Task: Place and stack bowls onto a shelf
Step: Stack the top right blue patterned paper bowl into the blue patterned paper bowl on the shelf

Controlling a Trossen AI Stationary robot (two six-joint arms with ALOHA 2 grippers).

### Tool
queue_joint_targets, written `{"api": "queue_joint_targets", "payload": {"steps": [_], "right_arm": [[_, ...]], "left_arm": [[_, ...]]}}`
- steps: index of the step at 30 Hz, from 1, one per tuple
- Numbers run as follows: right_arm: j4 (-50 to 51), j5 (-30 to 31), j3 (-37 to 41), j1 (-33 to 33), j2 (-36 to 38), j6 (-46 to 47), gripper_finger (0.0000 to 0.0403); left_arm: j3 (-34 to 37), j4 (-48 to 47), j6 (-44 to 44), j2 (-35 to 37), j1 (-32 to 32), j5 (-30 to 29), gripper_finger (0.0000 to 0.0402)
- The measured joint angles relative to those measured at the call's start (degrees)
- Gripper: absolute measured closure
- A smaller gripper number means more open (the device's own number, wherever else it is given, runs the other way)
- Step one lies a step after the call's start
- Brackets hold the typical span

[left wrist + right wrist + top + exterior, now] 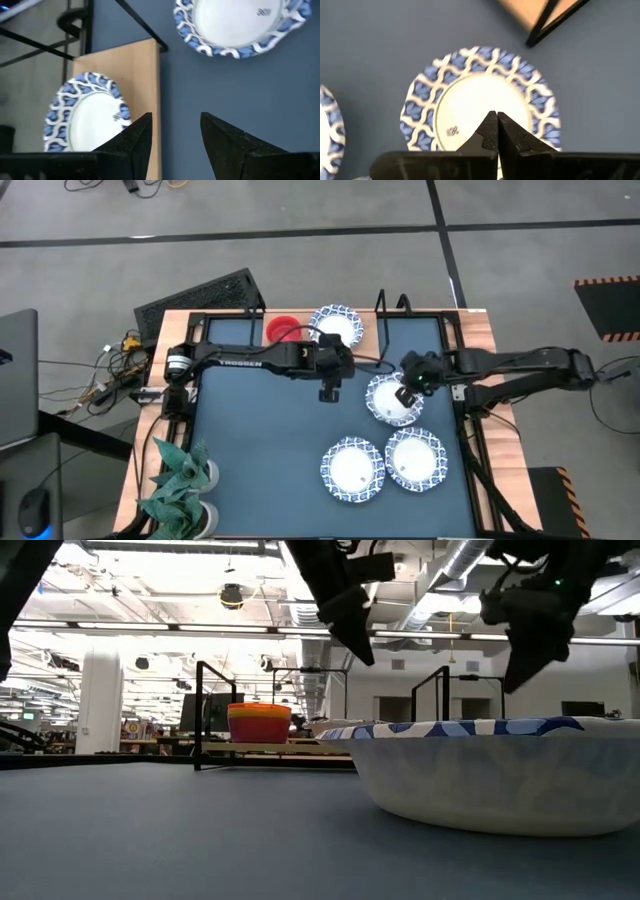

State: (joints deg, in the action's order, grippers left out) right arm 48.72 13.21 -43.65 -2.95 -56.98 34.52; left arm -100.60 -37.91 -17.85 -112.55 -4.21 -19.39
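The dark blue table (260, 450) carries the light wooden shelf (300, 323) along its far edge, with thin black frame ends rising from it. On the shelf sit a stack of small plain bowls (282, 330), red on top and, as far as the low view lets one judge, yellow and orange-looking rims beneath, and just beside it one white bowl with a blue patterned rim (337, 324). Three more patterned bowls rest on the table: one (392, 399) near the middle right, and two side by side nearer the front (352, 469) (416, 459). The left gripper (331, 391) hangs above the table just in front of the shelf, its jaws released and holding nothing. The right gripper (407, 395) hovers over the middle-right patterned bowl, jaws clenched together on nothing
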Motion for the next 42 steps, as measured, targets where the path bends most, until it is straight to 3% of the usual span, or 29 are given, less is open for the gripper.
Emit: {"api": "queue_joint_targets", "payload": {"steps": [7, 12, 18, 22, 26, 29, 36, 42], "right_arm": [[-6.43, 0.90, 1.78, 4.07, -9.14, 1.66, 0.0359], [-11.74, 0.61, 1.87, 5.90, -18.55, -0.21, 0.0366], [-26.36, -7.10, 1.87, 5.72, -27.74, -8.14, 0.0377], [-32.62, -10.26, -1.03, 4.83, -29.51, -15.16, 0.0371], [-34.34, -9.81, -5.05, 4.69, -27.62, -22.68, 0.0361], [-33.48, -5.78, -7.01, 4.61, -24.71, -25.32, 0.0361], [-17.35, -2.38, -8.51, 2.94, -12.30, -21.95, 0.0370], [-5.43, -0.17, -8.51, 2.41, 0.58, -13.49, 0.0373]], "left_arm": [[-0.02, -0.73, 0.69, 0.04, 0.17, -4.08, 0.0246], [-0.02, -3.46, 0.75, 0.30, 0.84, -6.92, 0.0246], [-0.02, -8.26, 0.28, 2.48, 1.27, -13.39, 0.0246], [-0.02, -10.55, 1.31, 5.37, 1.27, -16.30, 0.0246], [-0.02, -11.05, 2.71, 8.83, 1.27, -18.62, 0.0246], [-0.02, -11.20, 3.70, 10.93, 1.14, -18.32, 0.0246], [-0.03, -11.18, 5.94, 12.22, -0.90, -2.50, 0.0246], [5.94, 0.66, 5.17, 12.17, -1.60, 3.62, 0.0246]]}}
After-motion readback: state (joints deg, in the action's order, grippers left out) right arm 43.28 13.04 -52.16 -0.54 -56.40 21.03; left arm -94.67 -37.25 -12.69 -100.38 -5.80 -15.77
